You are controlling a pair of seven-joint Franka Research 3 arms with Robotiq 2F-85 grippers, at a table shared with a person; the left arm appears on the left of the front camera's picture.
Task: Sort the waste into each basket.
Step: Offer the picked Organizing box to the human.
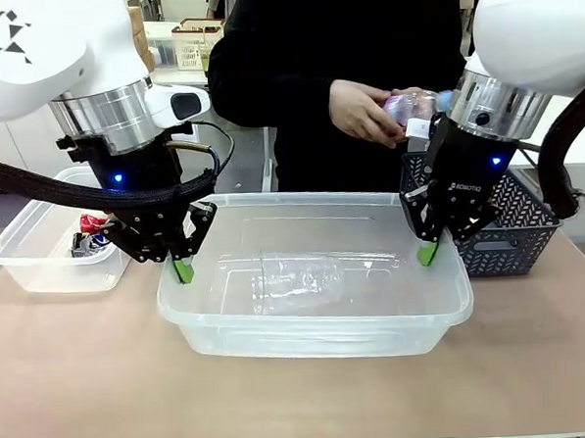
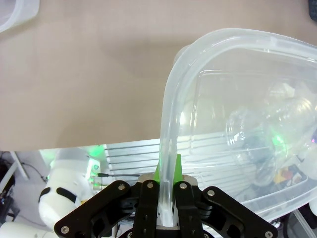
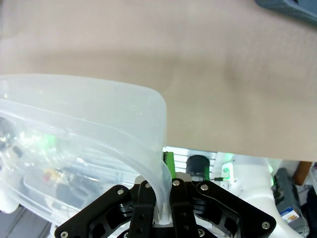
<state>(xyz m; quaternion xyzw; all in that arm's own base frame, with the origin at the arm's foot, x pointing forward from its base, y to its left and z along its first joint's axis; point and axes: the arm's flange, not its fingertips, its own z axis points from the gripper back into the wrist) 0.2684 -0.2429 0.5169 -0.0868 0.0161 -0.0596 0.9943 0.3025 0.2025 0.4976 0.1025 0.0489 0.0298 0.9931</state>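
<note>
Green pads of the left gripper (image 2: 167, 198) are pressed onto the rolled rim of the big clear tub (image 1: 319, 347), one pad inside the wall and one outside, at the tub's left end. The right gripper (image 3: 157, 198) pinches the rim at the opposite end the same way. Holding both short ends probably lets the two arms carry the wide tub level between them; from the wrist views it seems to hang slightly clear of the desk, though I cannot be sure.

Inside the tub lies a clear plastic bottle (image 1: 310, 277) on its side, near the middle of the floor. Behind the tub's far edge, the person's hand (image 1: 363, 110) holds another clear bottle (image 1: 416, 106) above the right gripper, likely about to drop it in, which would explain why the tub is kept open-side up in front of them.

Towards the desk's left edge stands a smaller clear tub (image 1: 39, 254) with crushed cans (image 1: 92, 236) in its near right corner. At the right edge sits the dark lattice basket (image 1: 517, 227), just beside the big tub.
</note>
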